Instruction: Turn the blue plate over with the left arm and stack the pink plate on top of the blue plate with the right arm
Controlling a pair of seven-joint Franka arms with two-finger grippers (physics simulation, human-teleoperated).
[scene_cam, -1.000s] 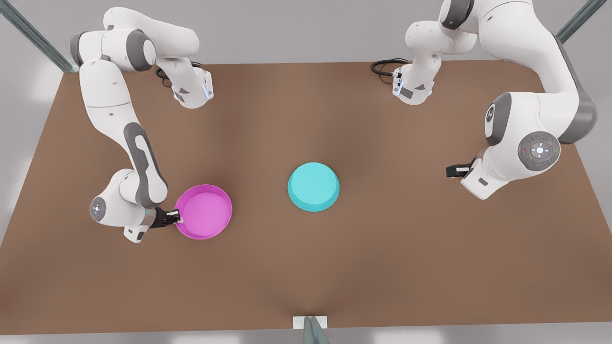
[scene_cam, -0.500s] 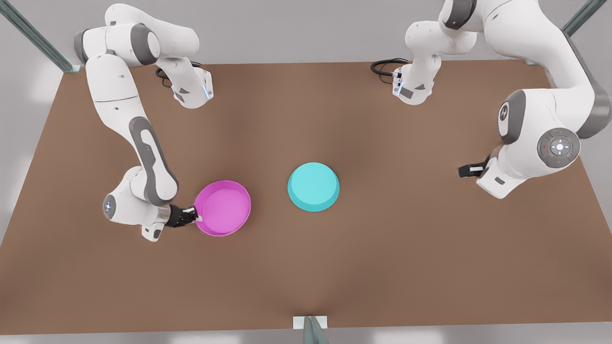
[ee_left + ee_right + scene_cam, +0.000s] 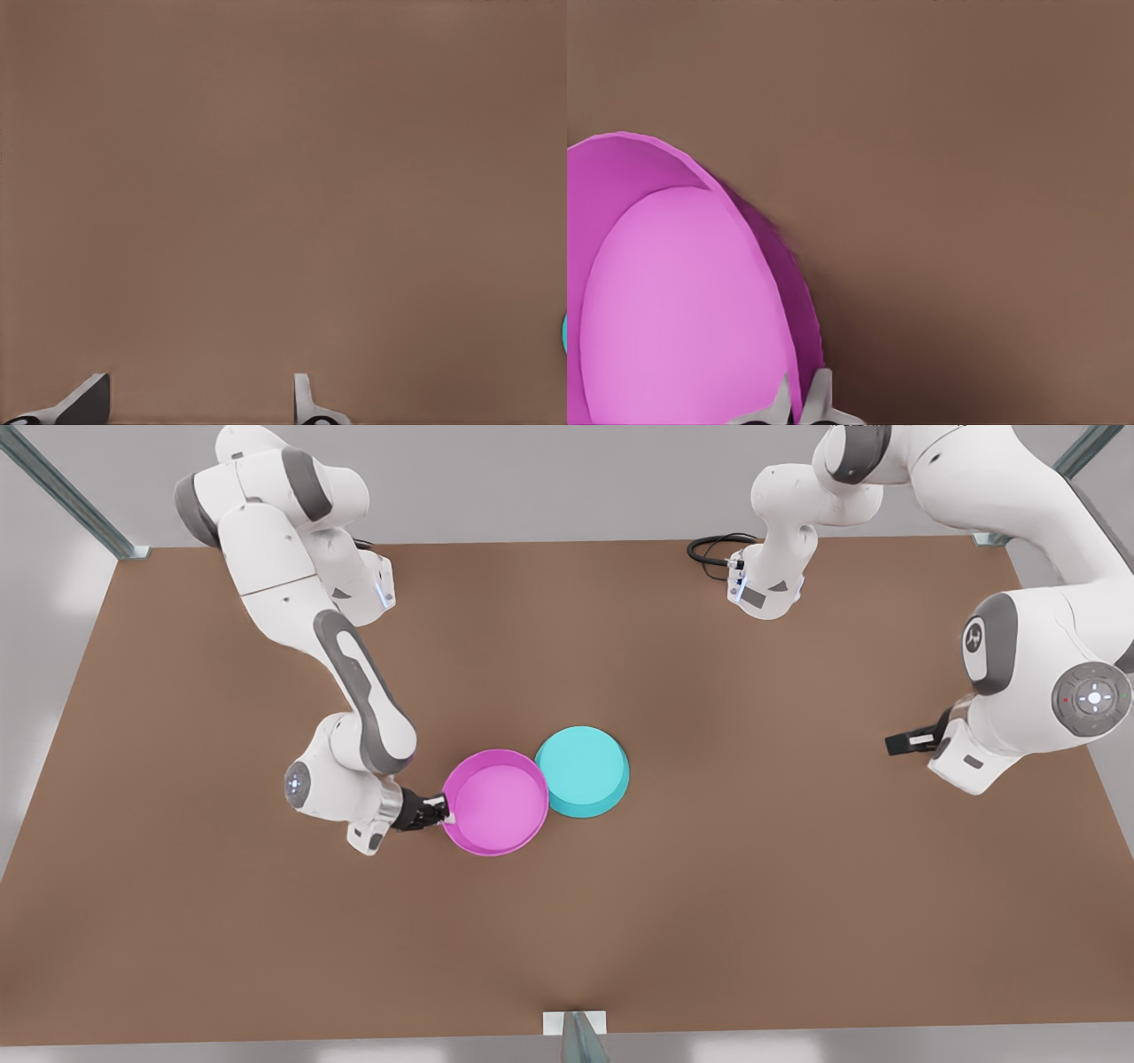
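Midway through my stacking run: the right gripper (image 3: pixel 440 810) pinches the rim of the pink plate (image 3: pixel 495 802), carried rim-up and overlapping the edge of the blue plate (image 3: pixel 585 770) near the middle of the surface (image 3: pixel 709 921). The blue plate appears already base-up, so I judge the flip done. My left gripper (image 3: pixel 897 743), fingers spread and empty, waits toward the surface's edge on the front view's right. Placement remains.

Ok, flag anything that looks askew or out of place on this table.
Nothing is spilled or damaged. The blue plate lies base up on the table. The right gripper is clamped on the pink plate, whose edge overlaps the blue one in the front view. The left gripper waits open at the front view's right.
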